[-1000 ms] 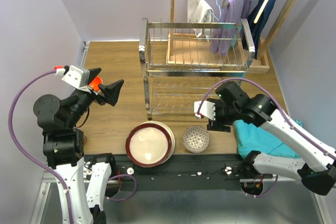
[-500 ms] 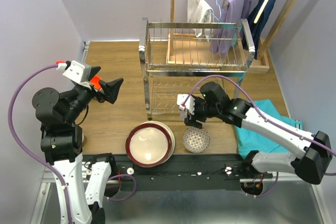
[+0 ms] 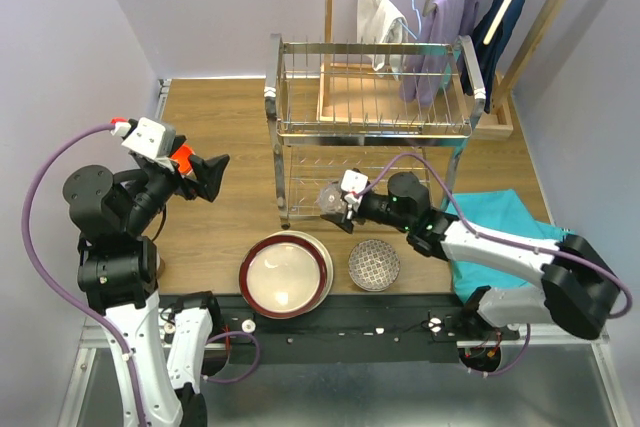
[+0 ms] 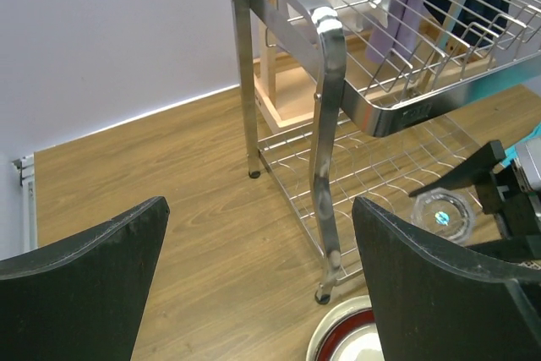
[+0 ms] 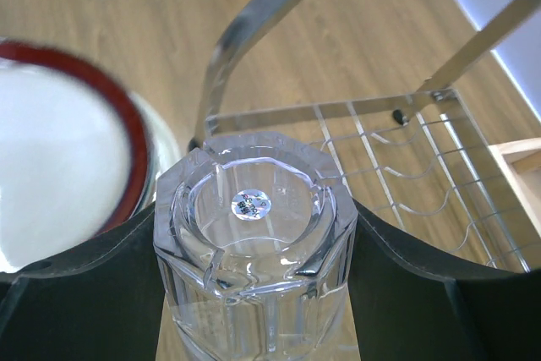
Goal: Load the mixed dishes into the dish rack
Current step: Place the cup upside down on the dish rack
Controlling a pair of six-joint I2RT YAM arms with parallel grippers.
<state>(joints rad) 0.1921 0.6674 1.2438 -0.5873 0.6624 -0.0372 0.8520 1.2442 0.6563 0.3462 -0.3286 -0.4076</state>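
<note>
- In the right wrist view the clear glass [image 5: 254, 234] runs past the bottom edge.
- The dark-red-rimmed plate [image 5: 51, 158] is blurred there — cut by the left edge.
- From above, we see only a sliver of the lower plates [image 3: 296, 235] — colours unclear.
- The dish rack [image 4: 325, 65] runs off the left wrist view's top edge.

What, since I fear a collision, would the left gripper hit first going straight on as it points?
Probably the dish rack, at its near corner post, ahead of the open left gripper; depth unclear.
</note>
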